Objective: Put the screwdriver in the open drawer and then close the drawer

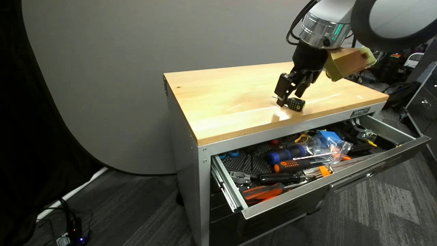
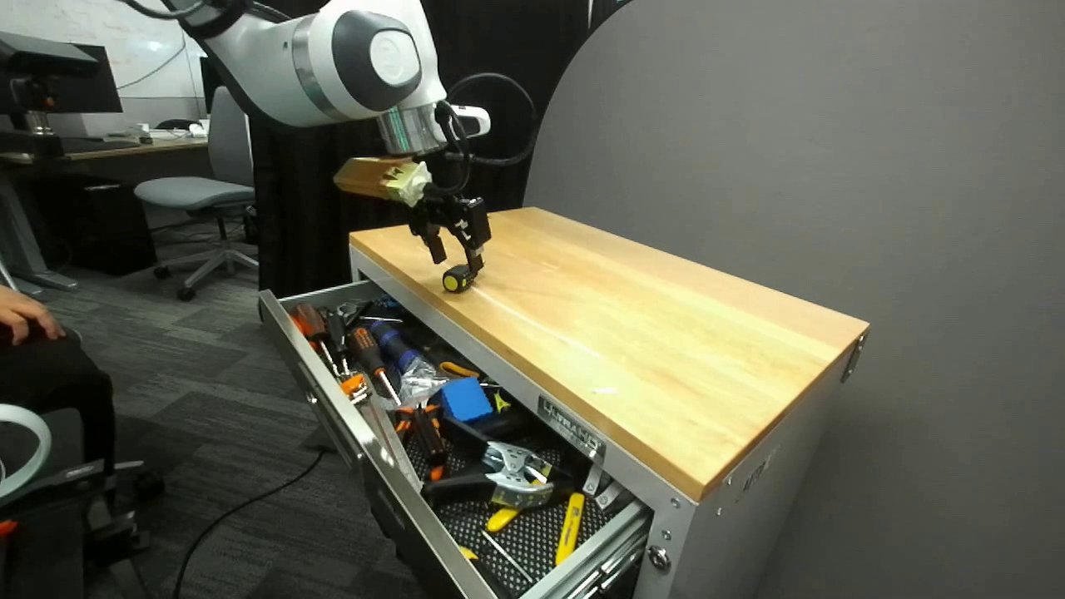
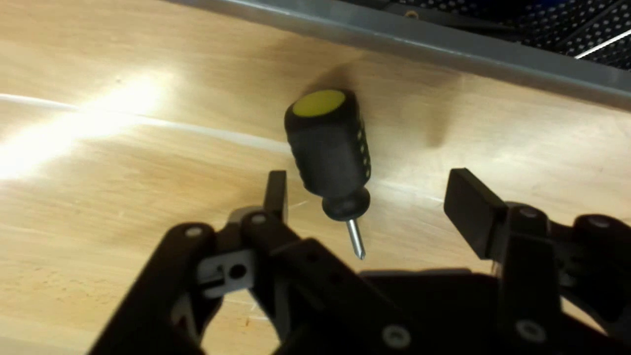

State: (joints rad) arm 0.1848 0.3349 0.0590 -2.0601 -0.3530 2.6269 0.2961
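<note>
The screwdriver lies on the benchtop, shaft toward five o'clock in the wrist view; the gripper has its fingers spread either side, toward eight and four. In an exterior view, the pulled-out drawer sits toward five.

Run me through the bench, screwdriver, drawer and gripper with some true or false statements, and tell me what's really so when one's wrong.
1. The drawer is pulled out and holds tools. True.
2. The screwdriver lies in the drawer. False: it lies on the benchtop.
3. Its metal shaft points away from the drawer. True.
4. Its handle's end cap is red. False: the end cap is yellow.
5. The gripper is open. True.
</note>
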